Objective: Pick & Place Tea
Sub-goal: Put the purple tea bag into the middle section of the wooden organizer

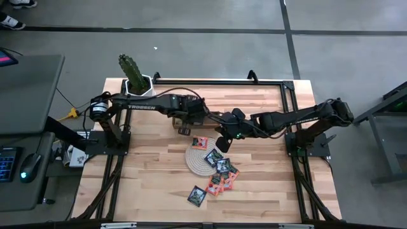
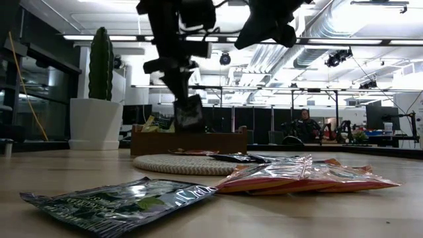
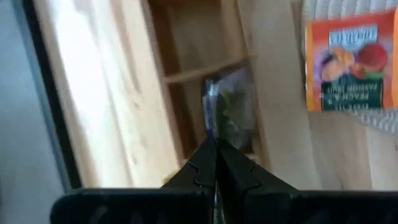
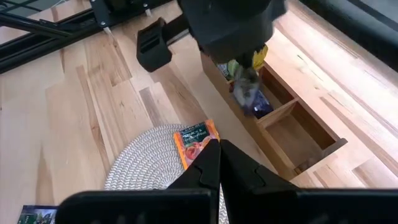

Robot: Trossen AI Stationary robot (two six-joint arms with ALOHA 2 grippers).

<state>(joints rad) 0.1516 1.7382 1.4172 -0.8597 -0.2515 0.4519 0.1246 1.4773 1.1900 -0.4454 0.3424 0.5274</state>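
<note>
My left gripper (image 1: 191, 123) is shut on a dark tea sachet (image 4: 246, 92) that hangs over the brown wooden tray (image 4: 298, 134), by its middle compartment. A yellow-green sachet (image 2: 153, 122) stands in one end compartment. An orange sachet (image 3: 351, 62) lies on the round woven mat (image 1: 197, 162), with several more sachets (image 1: 221, 170) on the mat and beside it. A dark one (image 1: 196, 195) lies nearer the front edge. My right gripper (image 4: 219, 149) hangs shut and empty above the mat's far edge. My left gripper pinches the dark sachet's upper edge (image 3: 212, 124) between its two fingers, which come steeply from above. The sachet hangs below the fingers, upright, with its lower end (image 2: 189, 125) at the tray's rim. Whether it touches the tray I cannot tell.
A cactus in a white pot (image 1: 135, 79) stands at the table's far left corner. A black frame rail (image 1: 216, 83) runs along the far edge. Bare wood lies to the mat's left (image 1: 146, 172) and at the right front.
</note>
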